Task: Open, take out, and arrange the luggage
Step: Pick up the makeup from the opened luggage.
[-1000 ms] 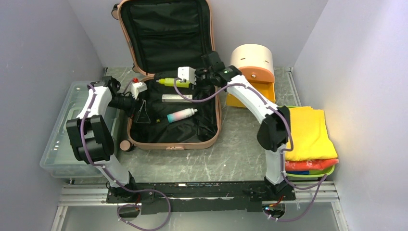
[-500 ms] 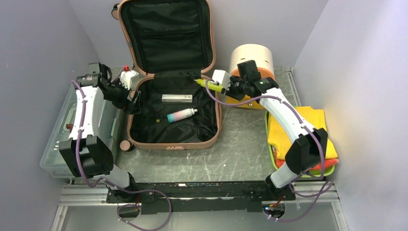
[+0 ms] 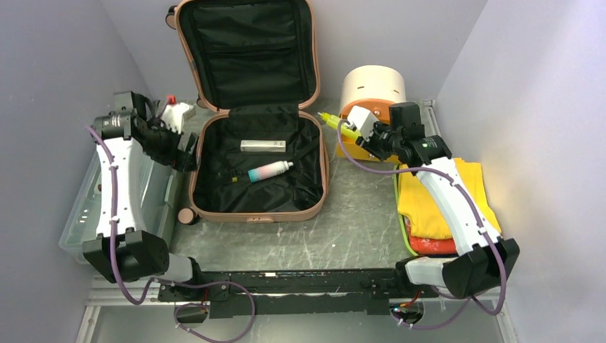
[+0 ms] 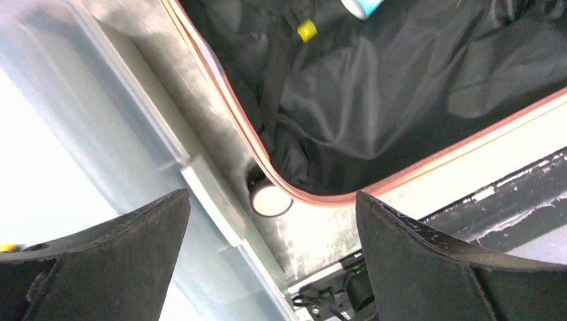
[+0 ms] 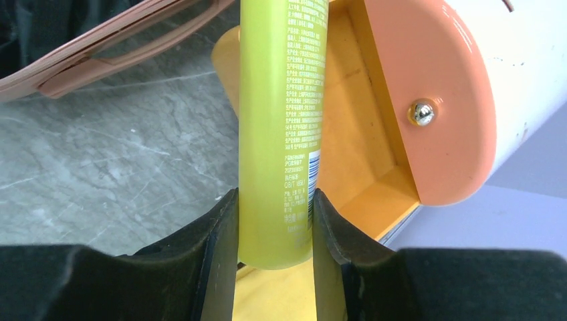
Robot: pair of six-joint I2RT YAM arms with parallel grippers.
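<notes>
The luggage [image 3: 257, 214], a salmon-pink suitcase, lies open with its black-lined lid propped against the back wall. A silver box [image 3: 263, 146] and a pink-teal tube [image 3: 270, 171] lie in its base. My right gripper [image 3: 357, 132] is shut on a yellow-green tube [image 5: 281, 100], held over the open orange drawer [image 5: 354, 154] right of the suitcase. My left gripper [image 3: 187, 146] hangs open and holds nothing, above the suitcase's left rim [image 4: 220, 87]. One suitcase wheel [image 4: 267, 204] shows between its fingers.
A clear plastic bin [image 3: 86, 207] stands at the far left, beside the suitcase. The cream and orange drawer unit [image 3: 371, 89] sits at the back right. A lime-green tray [image 3: 402, 229] with folded yellow and red cloths [image 3: 436, 200] lies under my right arm.
My right gripper carried the yellow-green tube out of the suitcase, rightward to the orange drawer. My left gripper drew back left, from inside the suitcase to its left rim.
</notes>
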